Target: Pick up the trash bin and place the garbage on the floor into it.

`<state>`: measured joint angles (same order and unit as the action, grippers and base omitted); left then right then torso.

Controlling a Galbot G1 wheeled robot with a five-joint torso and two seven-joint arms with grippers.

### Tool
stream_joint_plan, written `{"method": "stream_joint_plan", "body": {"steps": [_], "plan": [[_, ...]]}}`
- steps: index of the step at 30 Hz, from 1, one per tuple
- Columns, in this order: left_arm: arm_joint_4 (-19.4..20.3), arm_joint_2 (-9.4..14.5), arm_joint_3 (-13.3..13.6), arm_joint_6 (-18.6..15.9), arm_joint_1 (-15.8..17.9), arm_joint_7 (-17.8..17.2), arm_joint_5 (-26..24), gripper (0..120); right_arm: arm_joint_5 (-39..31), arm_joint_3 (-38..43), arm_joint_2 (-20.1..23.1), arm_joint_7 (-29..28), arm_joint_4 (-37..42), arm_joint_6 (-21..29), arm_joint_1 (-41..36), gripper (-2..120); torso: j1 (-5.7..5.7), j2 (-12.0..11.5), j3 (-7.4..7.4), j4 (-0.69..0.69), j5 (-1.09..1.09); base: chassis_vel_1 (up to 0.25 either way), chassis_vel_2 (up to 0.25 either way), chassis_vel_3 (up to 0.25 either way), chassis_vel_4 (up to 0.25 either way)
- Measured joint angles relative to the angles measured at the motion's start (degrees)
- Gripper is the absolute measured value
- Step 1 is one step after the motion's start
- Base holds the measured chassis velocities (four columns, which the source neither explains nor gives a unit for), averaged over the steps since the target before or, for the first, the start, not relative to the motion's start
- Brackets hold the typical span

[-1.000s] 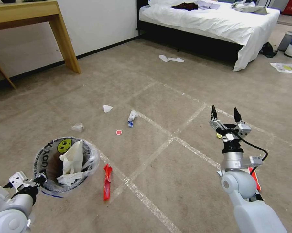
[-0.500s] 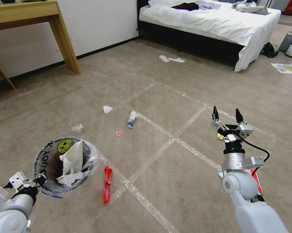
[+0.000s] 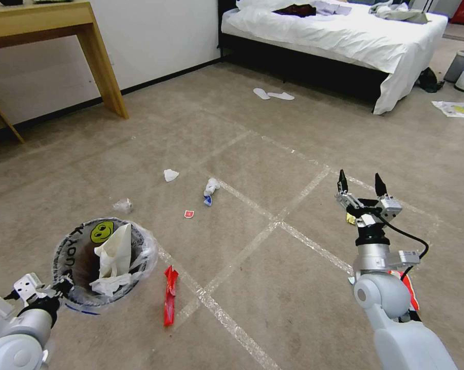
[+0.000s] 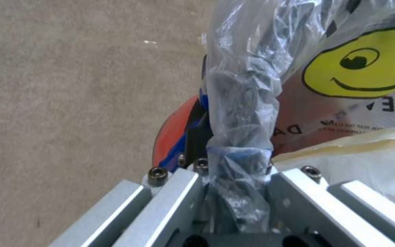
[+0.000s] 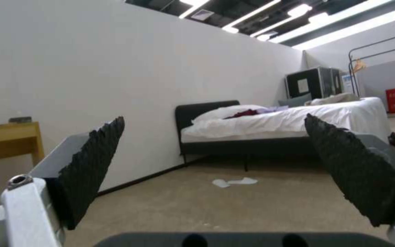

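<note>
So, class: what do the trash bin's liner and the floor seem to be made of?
The trash bin liner: thin clear plastic film, seemingly; glossy, crinkled, see-through. The floor: short-pile carpet, apparently; matt beige, fuzzy texture, crossed by shiny clear tape strips.

Trash bin [image 3: 82, 246]: black rim, black lettering, yellow smiley sticker, red body. Floor [image 3: 273, 154]: beige-brown, clear tape grid. Wrapper [image 3: 169, 295]: red.

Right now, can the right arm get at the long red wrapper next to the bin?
Probably yes. The right hand is open, empty and held up above the floor; bare carpet lies between it and the red wrapper beside the trash bin, though it needs a cross-body reach.
</note>
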<state>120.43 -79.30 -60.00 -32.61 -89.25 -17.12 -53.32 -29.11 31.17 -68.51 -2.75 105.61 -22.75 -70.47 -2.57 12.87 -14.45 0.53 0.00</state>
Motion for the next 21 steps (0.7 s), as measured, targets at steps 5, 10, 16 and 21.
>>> {"method": "stream_joint_plan", "body": {"steps": [5,10,16,21], "plan": [[-0.05,0.02,0.0,0.06,0.0,0.03,0.04,1,0.06,0.13,-0.01,-0.07,-0.1,-0.12,-0.13,100,0.0,0.0,0.0,0.0,-0.01,-0.064,0.074,0.06,-0.076],[-0.15,-0.08,0.02,0.09,0.04,0.04,0.12,1,2.62,0.1,-0.34,-5.19,-2.02,2.56,0.4,100,-0.01,0.0,-0.01,-0.01,-0.01,-0.05,0.055,0.051,-0.048],[-0.26,-0.33,0.04,0.33,-0.26,0.49,0.52,1,3.24,-0.12,-0.25,-19.28,-7.33,12.34,1.46,100,0.0,0.0,0.0,-0.01,-0.01,0.0,0.0,0.0,0.0],[-0.31,-0.35,0.04,0.47,-0.32,0.56,0.57,1,-0.39,-0.03,0.55,-30.24,-13.17,25.58,2.26,100,0.0,0.0,0.0,0.0,0.0,0.0,0.0,0.0,0.0]]}}
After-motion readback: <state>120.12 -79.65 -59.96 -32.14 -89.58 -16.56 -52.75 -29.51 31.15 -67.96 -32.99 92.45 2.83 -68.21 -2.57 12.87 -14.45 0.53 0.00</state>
